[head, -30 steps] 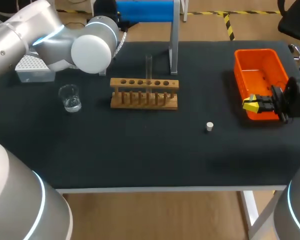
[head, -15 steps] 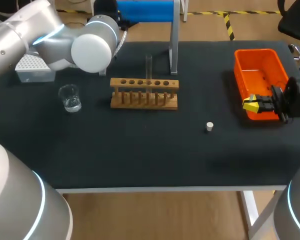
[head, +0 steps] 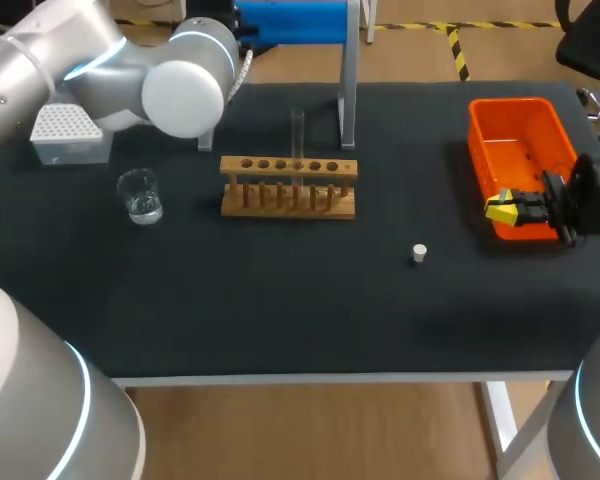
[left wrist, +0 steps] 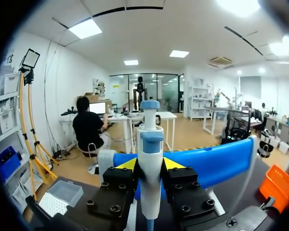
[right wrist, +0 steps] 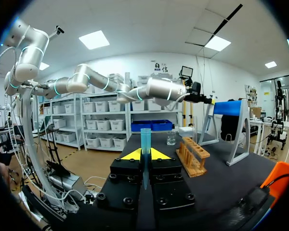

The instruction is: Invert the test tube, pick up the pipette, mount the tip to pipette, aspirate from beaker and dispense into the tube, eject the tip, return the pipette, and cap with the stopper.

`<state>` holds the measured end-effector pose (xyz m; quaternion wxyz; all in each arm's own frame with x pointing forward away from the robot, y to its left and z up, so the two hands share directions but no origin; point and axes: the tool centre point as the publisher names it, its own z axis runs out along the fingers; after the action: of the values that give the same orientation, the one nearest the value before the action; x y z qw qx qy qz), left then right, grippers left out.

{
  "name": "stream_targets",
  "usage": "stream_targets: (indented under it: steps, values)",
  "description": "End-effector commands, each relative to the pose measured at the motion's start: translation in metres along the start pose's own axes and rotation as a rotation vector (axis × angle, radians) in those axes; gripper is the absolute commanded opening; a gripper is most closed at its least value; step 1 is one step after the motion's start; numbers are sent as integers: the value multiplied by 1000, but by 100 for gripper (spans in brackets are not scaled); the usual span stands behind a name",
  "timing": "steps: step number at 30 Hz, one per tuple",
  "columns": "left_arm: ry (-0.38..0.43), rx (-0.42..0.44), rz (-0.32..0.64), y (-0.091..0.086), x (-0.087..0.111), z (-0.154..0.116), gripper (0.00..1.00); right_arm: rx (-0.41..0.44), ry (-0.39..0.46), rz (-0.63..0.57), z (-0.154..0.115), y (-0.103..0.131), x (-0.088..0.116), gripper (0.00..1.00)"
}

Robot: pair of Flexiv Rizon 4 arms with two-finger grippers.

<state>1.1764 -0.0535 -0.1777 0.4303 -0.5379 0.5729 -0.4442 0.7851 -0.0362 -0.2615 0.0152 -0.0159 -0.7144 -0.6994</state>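
My left gripper [left wrist: 150, 166] is shut on the white pipette [left wrist: 150, 178] with the blue top, close against the blue pipette stand [head: 290, 20]; in the head view my own arm hides it. A clear test tube [head: 298, 130] stands upright in the wooden rack [head: 288, 187]. The beaker [head: 140, 195] sits to the rack's left, and the tip box [head: 65, 130] is behind the beaker. My right gripper [head: 508, 209] hovers at the near end of the orange bin [head: 520, 120], shut on a slim blue-green pipette tip [right wrist: 145, 139]. A small white stopper [head: 418, 253] lies on the mat.
The stand's metal post [head: 348, 90] rises just behind the rack's right end. My left arm's big elbow [head: 185, 85] hangs over the table's back left, between tip box and stand. Dark mat [head: 280, 300] covers the table.
My left arm has shifted slightly up and back by the stand, uncovering more of the tip box. The right arm and the things on the table have not moved.
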Motion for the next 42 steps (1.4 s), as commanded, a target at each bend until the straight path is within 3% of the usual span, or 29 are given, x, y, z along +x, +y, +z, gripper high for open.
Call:
stream_targets:
  steps: [1,8,16,29,37,39,42]
  values:
    - [-7,1,3,-6,0,-4,0,1,0,0,-1,0,1,0]
    - [-9,12,10,-13,-1,-11,0,1,0,0,-1,0,1,0]
    - [45,28,11,-24,-4,-34,0,1,0,0,-1,0,1,0]
    - [291,40,-44,-50,-21,-95,0,1,0,0,-1,0,1,0]
    - [462,9,-2,-52,-25,-130,0,1,0,0,-1,0,1,0]
    - [474,-1,7,-52,-26,-137,0,1,0,0,-1,0,1,0]
    - [427,-30,16,-51,-29,-139,0,1,0,0,-1,0,1,0]
